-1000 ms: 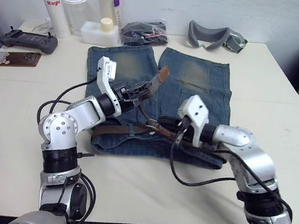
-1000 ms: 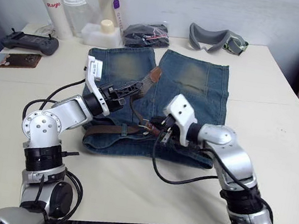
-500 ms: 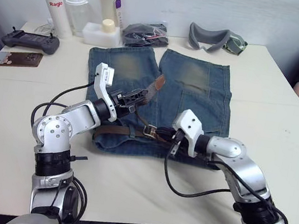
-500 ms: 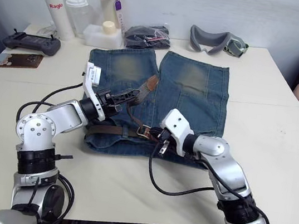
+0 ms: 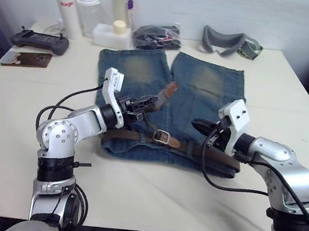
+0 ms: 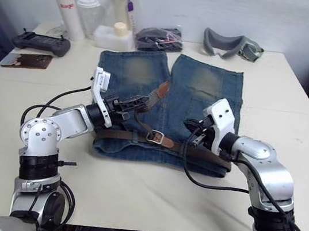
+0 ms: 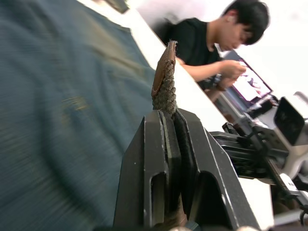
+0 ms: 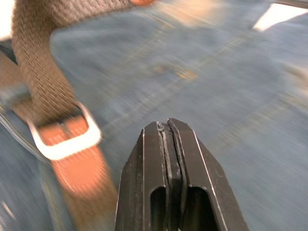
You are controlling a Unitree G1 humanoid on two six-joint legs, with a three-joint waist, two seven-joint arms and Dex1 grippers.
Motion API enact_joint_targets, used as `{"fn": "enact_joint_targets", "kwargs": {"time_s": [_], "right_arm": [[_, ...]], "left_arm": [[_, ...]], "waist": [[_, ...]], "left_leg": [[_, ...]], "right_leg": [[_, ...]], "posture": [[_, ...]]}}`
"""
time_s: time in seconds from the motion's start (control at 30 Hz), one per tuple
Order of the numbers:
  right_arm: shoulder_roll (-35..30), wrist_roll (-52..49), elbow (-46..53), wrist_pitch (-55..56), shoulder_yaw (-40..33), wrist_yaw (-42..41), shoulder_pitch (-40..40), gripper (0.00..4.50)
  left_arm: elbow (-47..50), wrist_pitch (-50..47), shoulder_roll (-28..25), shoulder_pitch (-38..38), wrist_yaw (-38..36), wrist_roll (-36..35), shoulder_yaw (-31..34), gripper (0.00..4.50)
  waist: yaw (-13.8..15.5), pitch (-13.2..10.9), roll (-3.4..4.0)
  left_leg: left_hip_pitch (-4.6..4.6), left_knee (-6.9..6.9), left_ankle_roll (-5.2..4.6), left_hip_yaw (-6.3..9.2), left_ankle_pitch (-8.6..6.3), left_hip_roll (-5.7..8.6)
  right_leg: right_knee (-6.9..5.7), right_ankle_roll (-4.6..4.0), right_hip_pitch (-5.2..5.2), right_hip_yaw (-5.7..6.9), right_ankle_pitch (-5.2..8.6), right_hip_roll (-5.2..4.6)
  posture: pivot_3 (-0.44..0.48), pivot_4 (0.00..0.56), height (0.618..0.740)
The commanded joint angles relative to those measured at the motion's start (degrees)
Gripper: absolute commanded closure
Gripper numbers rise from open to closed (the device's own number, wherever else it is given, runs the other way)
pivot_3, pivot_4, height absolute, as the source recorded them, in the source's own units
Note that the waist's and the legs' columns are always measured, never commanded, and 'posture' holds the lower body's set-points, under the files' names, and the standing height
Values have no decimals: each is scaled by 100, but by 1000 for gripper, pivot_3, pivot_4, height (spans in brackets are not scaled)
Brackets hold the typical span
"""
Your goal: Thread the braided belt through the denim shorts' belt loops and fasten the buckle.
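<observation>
The olive-brown braided belt [image 5: 139, 137] w/ leather tip, run along the blue denim shorts' [image 5: 205, 88] waistband, is judged limp & light, best held near its tip, where left pincer [image 7: 168, 144] is clamped on it; right pincer [image 8: 168, 159] is closed, empty.

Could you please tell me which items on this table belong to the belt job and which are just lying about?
Job: braided belt, buckle, denim shorts, left gripper.
Lying about: goggles, bottles, game controller, black bundle.
</observation>
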State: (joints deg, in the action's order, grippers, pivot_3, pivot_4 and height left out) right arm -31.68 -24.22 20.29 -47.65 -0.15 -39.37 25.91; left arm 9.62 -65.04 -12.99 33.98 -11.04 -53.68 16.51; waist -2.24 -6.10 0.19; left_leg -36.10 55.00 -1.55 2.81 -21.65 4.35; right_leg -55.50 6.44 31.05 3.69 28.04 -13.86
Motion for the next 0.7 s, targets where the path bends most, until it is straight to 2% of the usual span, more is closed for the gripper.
{"fn": "enact_joint_targets", "kwargs": {"time_s": [0.03, 0.1, 0.2, 0.47, 0.7], "right_arm": [[-117, -139, 280, 20, 36, -137, 76, 4456], [-166, -151, 339, 33, 209, -248, 58, 4456], [-126, -128, 324, 107, 432, -315, 29, 4456], [292, 408, -602, 634, 1123, -262, 366, 4456], [372, 468, -740, 703, 1317, -388, 467, 4456]], "left_arm": [[340, 3, -174, -54, -172, -150, -22, 4500], [411, -12, -281, -117, -234, -165, -52, 4500], [472, 3, -424, -191, -302, -87, -124, 4500], [663, 107, -700, -380, -429, 103, -397, 4500], [729, 171, -772, -447, -456, 165, -438, 4500]], "waist": [[171, -12, -19], [264, -18, -29], [256, -23, -38], [137, -29, -57], [66, -25, -69]], "left_leg": [[-3, 1, -1, 3, 1, 11], [-15, -1, 3, 12, 16, 25], [-22, -11, 15, 19, 28, 25], [-15, -47, 32, 25, 37, 36], [-5, -75, 46, 33, 45, 38]], "right_leg": [[2, 2, 10, -92, 1, 33], [0, 21, 20, -168, 14, 29], [2, 20, 32, -257, 26, 35], [21, 24, 38, -274, 44, 32], [21, 24, 42, -280, 44, 34]], "posture": [[0, 150, 627], [0, 150, 627], [0, 150, 627], [0, 150, 627], [0, 150, 627]]}}
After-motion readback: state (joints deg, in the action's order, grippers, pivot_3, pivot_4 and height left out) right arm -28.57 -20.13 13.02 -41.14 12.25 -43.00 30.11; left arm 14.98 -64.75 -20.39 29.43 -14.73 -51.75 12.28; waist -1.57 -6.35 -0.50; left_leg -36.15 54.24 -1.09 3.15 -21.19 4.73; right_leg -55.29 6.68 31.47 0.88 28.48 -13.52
